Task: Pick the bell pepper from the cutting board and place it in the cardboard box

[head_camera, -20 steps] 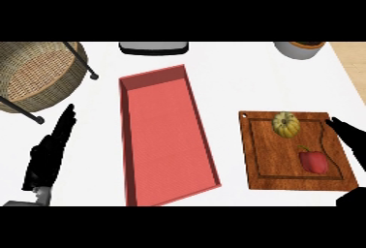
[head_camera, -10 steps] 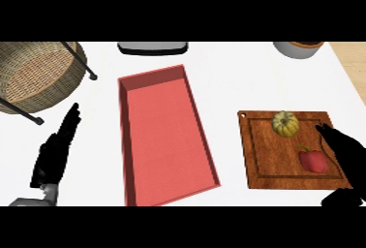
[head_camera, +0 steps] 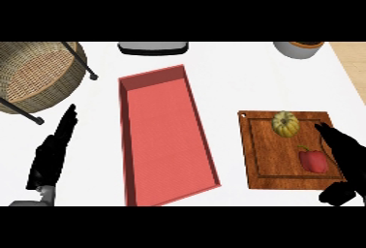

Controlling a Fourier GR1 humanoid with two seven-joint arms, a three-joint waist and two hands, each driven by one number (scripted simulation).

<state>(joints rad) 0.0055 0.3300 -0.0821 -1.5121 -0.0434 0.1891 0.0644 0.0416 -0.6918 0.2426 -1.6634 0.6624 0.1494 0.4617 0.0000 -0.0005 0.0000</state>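
A red bell pepper (head_camera: 313,160) lies on the wooden cutting board (head_camera: 270,160) at the right, with a small yellow-green squash (head_camera: 286,123) behind it. My right hand (head_camera: 344,157) hovers over the board's right edge, just right of the pepper, fingers straight and open, thumb low near the board's front corner. The long red box (head_camera: 164,135) lies open in the middle of the counter. My left hand (head_camera: 53,151) rests open at the lower left, fingers pointing away from me.
A wicker basket (head_camera: 36,72) with a dark stand fills the upper left. A grey and black appliance (head_camera: 152,47) stands at the back centre, and a grey pot (head_camera: 301,48) sits at the back right. The counter's right edge runs near the board.
My right hand has moved slightly left over the board's right edge, nearer the pepper but still open. The left hand has barely shifted.
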